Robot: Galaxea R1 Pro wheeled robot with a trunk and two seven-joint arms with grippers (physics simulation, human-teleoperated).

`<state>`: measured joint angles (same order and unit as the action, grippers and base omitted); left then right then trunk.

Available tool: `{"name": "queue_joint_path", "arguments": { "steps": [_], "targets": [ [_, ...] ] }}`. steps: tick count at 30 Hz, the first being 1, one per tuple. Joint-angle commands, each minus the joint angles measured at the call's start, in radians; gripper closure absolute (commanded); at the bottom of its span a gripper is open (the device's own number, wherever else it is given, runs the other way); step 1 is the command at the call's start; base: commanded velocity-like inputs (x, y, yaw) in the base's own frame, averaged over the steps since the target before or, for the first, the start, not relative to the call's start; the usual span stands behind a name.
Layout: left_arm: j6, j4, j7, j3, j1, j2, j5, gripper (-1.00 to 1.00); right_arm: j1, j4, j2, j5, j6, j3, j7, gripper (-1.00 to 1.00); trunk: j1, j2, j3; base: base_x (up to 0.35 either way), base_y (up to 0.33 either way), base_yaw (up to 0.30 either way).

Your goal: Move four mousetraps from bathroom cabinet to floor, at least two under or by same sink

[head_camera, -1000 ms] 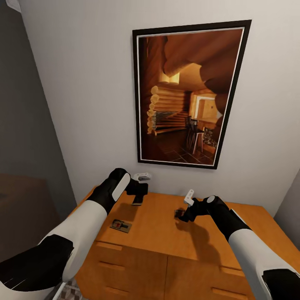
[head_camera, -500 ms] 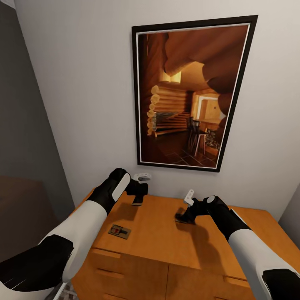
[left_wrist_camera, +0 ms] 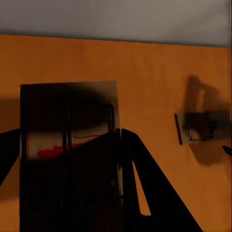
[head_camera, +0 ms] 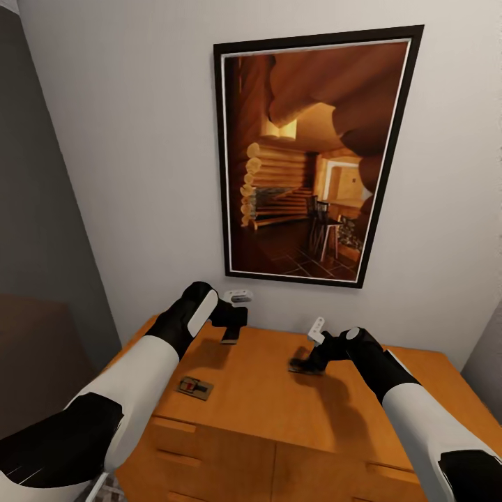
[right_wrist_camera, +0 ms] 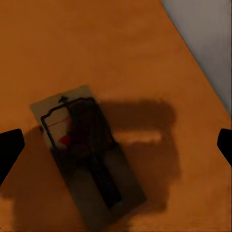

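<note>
A: Item one, the cabinet. Contents?

B: Drawer fronts are flush, so nothing inside can be seen. On its flat top are two mousetraps, and a third is in a claw.

A: Entry for the left claw.

B: It is closed on the held mousetrap, one finger against each long edge. In the head view the board hangs close to level over the back of the top, near the wall. I cannot tell whether its underside touches the wood.

A: The right claw?

B: Spread wide and gripping nothing. It is low over the middle mousetrap, which lies flat in its own shadow. The right wrist view shows that board's long axis running diagonally across the line between the two fingertips, wire bail end at the lighter corner.

A: The third?

B: The loose mousetrap lies flat near the cabinet's front left edge, beside the left forearm. Its long axis runs roughly along that front edge, slightly skewed.

A: Anything unclear?

B: The left wrist view shows a small flat trap beyond the held one; it is the middle one, under the right claw. The held board is dark, its metal parts barely legible. The framed picture hangs on the wall above.
</note>
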<state>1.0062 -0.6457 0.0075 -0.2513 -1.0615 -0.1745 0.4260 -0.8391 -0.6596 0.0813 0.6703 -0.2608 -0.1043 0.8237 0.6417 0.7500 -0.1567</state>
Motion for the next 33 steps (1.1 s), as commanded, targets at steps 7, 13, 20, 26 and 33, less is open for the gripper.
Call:
{"name": "queue_joint_path", "arguments": {
  "steps": [7,13,20,26,33],
  "targets": [
    [0.0,0.0,-0.001,0.0,0.0,0.0,-0.003,1.0,0.0,0.0,0.0,0.0,0.0,0.0,0.0,-1.0,0.0,0.0,0.0,0.006,-0.084,0.0],
    [0.0,0.0,-0.001,0.0,0.0,0.0,-0.003,1.0,0.0,0.0,0.0,0.0,0.0,0.0,0.0,-1.0,0.0,0.0,0.0,0.001,-0.009,0.0],
    [0.0,0.0,-0.001,0.0,0.0,0.0,-0.003,1.0,0.0,0.0,0.0,0.0,0.0,-0.001,0.0,-1.0,0.0,0.0,0.0,0.0,-0.001,0.0],
    [0.0,0.0,-0.001,0.0,0.0,0.0,-0.003,1.0,0.0,0.0,0.0,0.001,0.0,-0.002,0.0,-1.0,0.0,0.0,0.0,0.0,0.0,0.0],
    [0.0,0.0,-0.001,0.0,0.0,0.0,-0.003,1.0,0.0,0.0,0.0,0.0,0.0,-0.003,0.001,-1.0,0.0,0.0,0.0,0.0,0.0,0.0]
  ]
}}
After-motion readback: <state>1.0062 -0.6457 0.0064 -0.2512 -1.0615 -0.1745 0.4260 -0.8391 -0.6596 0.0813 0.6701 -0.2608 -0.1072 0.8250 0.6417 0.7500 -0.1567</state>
